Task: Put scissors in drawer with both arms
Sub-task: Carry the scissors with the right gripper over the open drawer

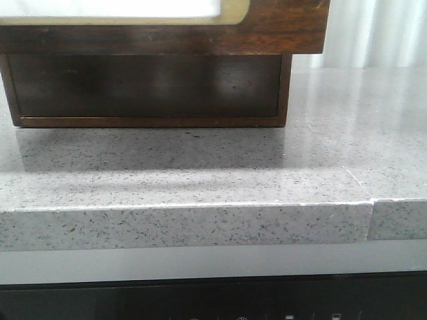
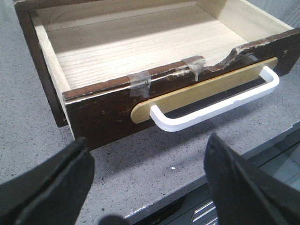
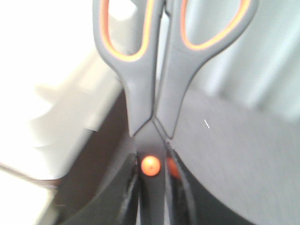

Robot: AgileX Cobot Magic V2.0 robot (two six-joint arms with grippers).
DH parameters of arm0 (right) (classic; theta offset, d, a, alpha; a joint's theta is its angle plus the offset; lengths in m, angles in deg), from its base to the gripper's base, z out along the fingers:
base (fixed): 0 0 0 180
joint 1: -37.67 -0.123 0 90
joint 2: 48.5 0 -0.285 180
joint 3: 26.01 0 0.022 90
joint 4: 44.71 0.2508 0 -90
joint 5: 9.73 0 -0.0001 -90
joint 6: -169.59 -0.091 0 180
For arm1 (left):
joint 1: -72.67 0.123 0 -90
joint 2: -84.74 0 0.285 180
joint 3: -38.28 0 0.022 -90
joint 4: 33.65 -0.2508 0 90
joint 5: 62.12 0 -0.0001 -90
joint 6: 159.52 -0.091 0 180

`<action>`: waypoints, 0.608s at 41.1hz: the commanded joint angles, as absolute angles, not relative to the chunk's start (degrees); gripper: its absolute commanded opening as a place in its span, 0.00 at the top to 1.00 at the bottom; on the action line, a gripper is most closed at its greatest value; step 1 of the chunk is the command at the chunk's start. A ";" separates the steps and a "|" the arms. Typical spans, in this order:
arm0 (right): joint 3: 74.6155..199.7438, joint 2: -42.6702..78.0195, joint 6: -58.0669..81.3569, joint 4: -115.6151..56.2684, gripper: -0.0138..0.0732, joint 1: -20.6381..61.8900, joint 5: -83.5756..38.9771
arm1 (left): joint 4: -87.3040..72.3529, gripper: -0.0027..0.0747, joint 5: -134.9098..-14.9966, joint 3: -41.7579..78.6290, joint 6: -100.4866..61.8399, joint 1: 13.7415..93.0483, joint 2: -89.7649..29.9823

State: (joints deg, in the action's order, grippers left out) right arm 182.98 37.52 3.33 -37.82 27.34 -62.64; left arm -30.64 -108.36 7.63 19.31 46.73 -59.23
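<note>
The drawer (image 2: 140, 47) stands pulled open in the left wrist view, its pale wooden inside empty. Its dark brown front has a chipped, taped top edge and a white handle (image 2: 211, 108). My left gripper (image 2: 149, 143) is open and empty, just in front of the handle above the counter. In the front view the drawer front (image 1: 267, 30) with its cream-rimmed pale panel juts out at the top; no arm shows there. My right gripper (image 3: 152, 192) is shut on the blades of the scissors (image 3: 140, 93), below the orange pivot, with the orange-lined loops pointing away from it.
The cabinet body (image 1: 147, 87) stands on a grey speckled stone counter (image 1: 200, 173), whose front edge (image 1: 187, 223) has a seam at the right. A black panel (image 1: 213, 300) lies below the edge. A pale curtain (image 1: 380, 33) hangs at the back right.
</note>
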 commanded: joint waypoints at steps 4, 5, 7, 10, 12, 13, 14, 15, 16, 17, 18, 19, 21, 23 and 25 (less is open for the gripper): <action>184.84 33.60 13.51 -30.56 0.79 20.48 -57.52 | -30.48 0.33 -103.83 9.69 19.75 46.22 -58.97; 184.84 33.60 15.28 -29.59 0.79 19.51 -57.50 | -30.48 0.33 -103.83 9.69 19.75 46.22 -58.97; 184.84 33.66 17.88 -27.58 0.79 17.26 -57.71 | -30.48 0.33 -103.83 9.69 19.75 46.22 -58.97; 184.78 34.30 22.66 -24.82 0.79 13.94 -58.12 | -30.48 0.33 -103.83 9.69 19.75 46.22 -58.97; 184.78 34.92 25.72 -23.22 0.79 11.20 -58.50 | -30.48 0.33 -103.83 9.69 19.75 46.22 -58.97; 184.78 35.41 27.42 -22.81 0.79 10.20 -58.70 | -30.48 0.33 -103.83 9.69 19.75 46.22 -58.97; 184.78 35.79 28.59 -22.51 0.79 8.92 -58.87 | -30.48 0.33 -103.83 9.69 19.75 46.22 -58.97; 184.78 36.29 30.09 -22.50 0.79 7.99 -59.01 | -30.48 0.33 -103.83 9.69 19.75 46.22 -58.97; 184.78 36.78 31.38 -22.50 0.79 6.85 -59.32 | -30.48 0.33 -103.83 9.69 19.75 46.22 -58.97; 184.78 37.35 32.27 -22.50 0.79 6.05 -59.64 | -30.48 0.33 -103.83 9.69 19.75 46.22 -58.97; 184.78 37.89 33.28 -22.50 0.79 5.09 -60.06 | -30.48 0.33 -103.83 9.69 19.75 46.22 -58.97; 184.78 38.53 34.04 -22.50 0.79 4.26 -60.37 | -30.48 0.33 -103.83 9.69 19.75 46.22 -58.97; 184.78 39.64 35.66 -22.56 0.79 3.33 -60.93 | -30.48 0.33 -103.83 9.69 19.75 46.22 -58.97; 184.78 40.89 36.87 -22.56 0.79 2.62 -61.44 | -30.48 0.33 -103.83 9.69 19.75 46.22 -58.97; 184.78 42.34 37.93 -22.63 0.79 2.31 -61.87 | -30.48 0.33 -103.83 9.69 19.75 46.22 -58.97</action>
State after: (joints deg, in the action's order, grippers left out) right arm 183.33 42.28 35.39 -23.75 2.94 -65.24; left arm -30.64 -108.36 7.63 19.31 46.73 -59.23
